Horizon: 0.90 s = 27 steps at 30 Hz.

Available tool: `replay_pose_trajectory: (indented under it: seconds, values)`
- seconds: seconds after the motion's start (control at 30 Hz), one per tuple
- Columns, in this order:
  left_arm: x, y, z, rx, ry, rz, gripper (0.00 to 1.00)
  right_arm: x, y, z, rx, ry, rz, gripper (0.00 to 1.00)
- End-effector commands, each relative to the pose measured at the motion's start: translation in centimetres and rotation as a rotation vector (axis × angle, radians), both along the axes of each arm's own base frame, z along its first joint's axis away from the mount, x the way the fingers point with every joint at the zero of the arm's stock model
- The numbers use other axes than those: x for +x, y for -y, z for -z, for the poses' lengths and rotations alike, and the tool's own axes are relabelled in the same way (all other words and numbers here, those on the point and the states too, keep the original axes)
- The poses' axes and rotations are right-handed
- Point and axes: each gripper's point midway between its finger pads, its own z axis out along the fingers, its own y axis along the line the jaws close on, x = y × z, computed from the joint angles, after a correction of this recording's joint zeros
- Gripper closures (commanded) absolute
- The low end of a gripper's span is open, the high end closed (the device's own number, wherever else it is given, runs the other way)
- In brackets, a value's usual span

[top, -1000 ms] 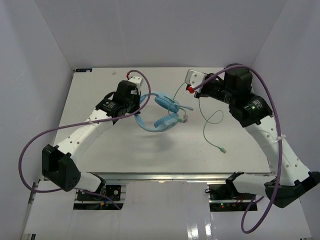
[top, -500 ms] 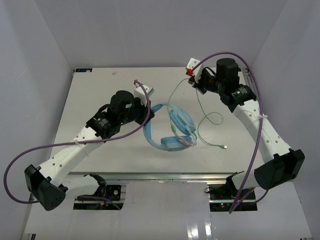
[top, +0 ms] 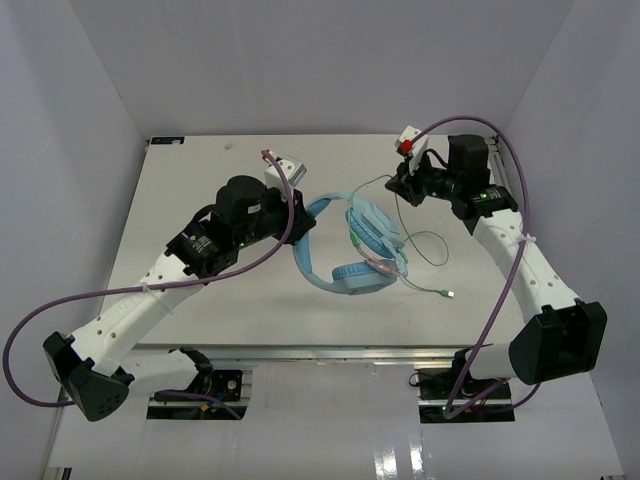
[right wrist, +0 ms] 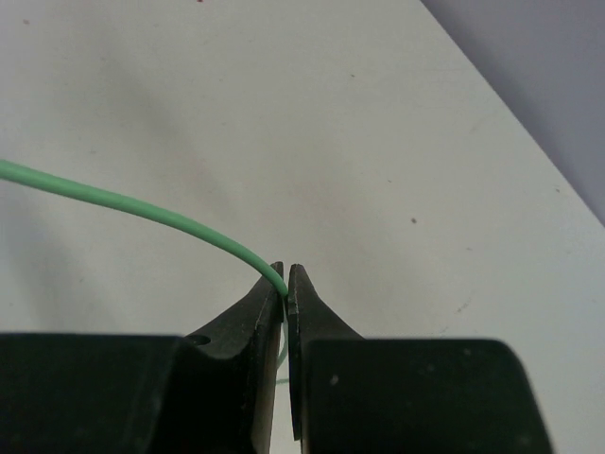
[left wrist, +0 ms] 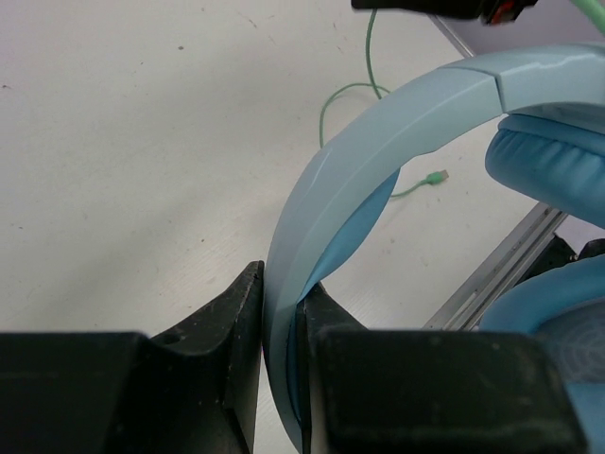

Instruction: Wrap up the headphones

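Note:
The light blue headphones [top: 352, 252] are held over the middle of the table. My left gripper [top: 300, 222] is shut on their band; in the left wrist view the band [left wrist: 378, 142] runs up from between the jaws of my left gripper [left wrist: 281, 293], with an earcup pad [left wrist: 558, 161] at the right. The thin green cable [top: 415, 240] rises from the earcups to my right gripper [top: 398, 185], which is shut on it, then loops down to its plug [top: 450, 294] on the table. The right wrist view shows the cable [right wrist: 123, 203] pinched at the tips of my right gripper [right wrist: 285, 274].
The white table [top: 200, 180] ends in a metal rail at the near edge [top: 350, 350]. Thick purple robot cables [top: 120, 290] arc off both arms. White walls close in the left, right and back.
My left arm has swung the headphones round and carried them right and upward. My right gripper has come down with the cable, and the loose loop has slid with it.

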Motion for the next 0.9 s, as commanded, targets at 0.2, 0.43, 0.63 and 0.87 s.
replay_pose_trajectory:
  seconds: [0.2, 0.43, 0.63, 0.87]
  values:
    - [-0.4, 0.7, -10.7, -0.265, 0.081, -0.021, 1.00, -5.6, -3.8, -2.4, 0.282, -0.122, -0.273, 0.88]
    - [0.0, 1.1, -12.5, -0.326, 0.054, -0.054, 1.00, -8.2, -4.8, -3.8, 0.399, -0.191, -0.384, 0.65]
    - [0.4, 1.3, -13.9, -0.375, 0.033, -0.078, 1.00, -9.5, -5.5, -3.1, 0.467, -0.269, -0.412, 0.35]
    - [0.8, 0.6, -16.6, -0.437, 0.046, -0.134, 1.00, -10.8, -6.3, 0.0, 0.456, -0.292, -0.453, 0.25]
